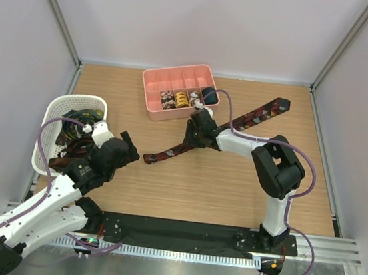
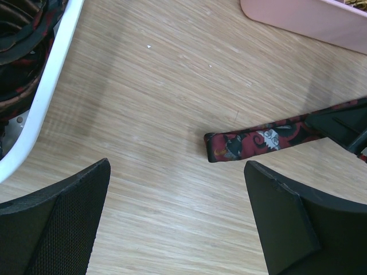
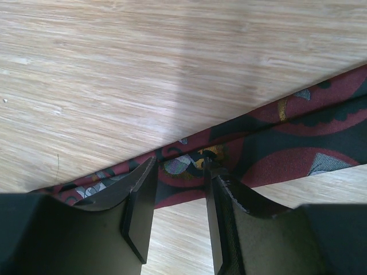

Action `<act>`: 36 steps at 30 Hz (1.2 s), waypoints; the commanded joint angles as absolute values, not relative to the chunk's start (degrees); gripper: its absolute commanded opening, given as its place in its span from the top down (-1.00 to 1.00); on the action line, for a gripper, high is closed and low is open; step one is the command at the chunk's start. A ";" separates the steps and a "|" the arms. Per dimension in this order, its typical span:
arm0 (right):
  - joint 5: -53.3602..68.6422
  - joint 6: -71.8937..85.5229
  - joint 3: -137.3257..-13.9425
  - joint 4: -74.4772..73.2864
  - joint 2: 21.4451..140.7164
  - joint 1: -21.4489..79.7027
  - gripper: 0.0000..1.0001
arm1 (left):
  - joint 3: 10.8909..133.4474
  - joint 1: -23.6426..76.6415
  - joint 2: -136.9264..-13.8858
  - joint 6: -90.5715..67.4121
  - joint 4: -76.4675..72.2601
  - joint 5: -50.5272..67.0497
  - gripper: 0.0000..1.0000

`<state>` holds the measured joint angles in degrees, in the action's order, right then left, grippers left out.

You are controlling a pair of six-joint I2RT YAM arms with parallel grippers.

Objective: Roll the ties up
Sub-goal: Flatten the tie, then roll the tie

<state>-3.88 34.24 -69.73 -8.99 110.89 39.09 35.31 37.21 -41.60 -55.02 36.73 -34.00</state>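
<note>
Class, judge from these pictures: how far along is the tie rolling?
Done: rolled ties sit in the tray. In hand: one tie lies flat, the right gripper astride it, the left gripper open near its narrow end. Left: heaped ties in the basket.

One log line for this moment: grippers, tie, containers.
left gripper open, near tie end | right gripper part-open, tips on tie | tray holds rolled ties | basket holds more ties

Right pincer (image 1: 189, 142) hides part of the tie (image 1: 257, 117).
</note>
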 commanded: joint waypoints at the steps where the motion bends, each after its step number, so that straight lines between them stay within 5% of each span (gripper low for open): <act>1: -3.70 31.74 -69.87 -8.26 109.16 38.58 0.11 | 34.72 36.91 -42.80 -54.40 34.37 -35.07 -1.00; 13: -10.54 21.27 -71.98 -10.19 104.24 49.56 -0.26 | 37.79 32.17 -38.25 -56.24 39.98 -35.68 -1.00; 22: -17.04 19.60 -86.56 -18.01 113.72 60.37 -0.31 | 40.69 32.08 -24.80 -59.50 47.28 -43.06 -0.97; 36: -32.16 22.06 -108.89 -38.75 128.93 66.88 -0.24 | 41.66 32.08 -22.76 -58.62 48.69 -43.07 -0.95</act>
<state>-26.87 21.21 -104.64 -33.19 128.09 65.71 40.69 32.47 -22.37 -58.13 48.71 -41.41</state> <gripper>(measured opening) 0.629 0.978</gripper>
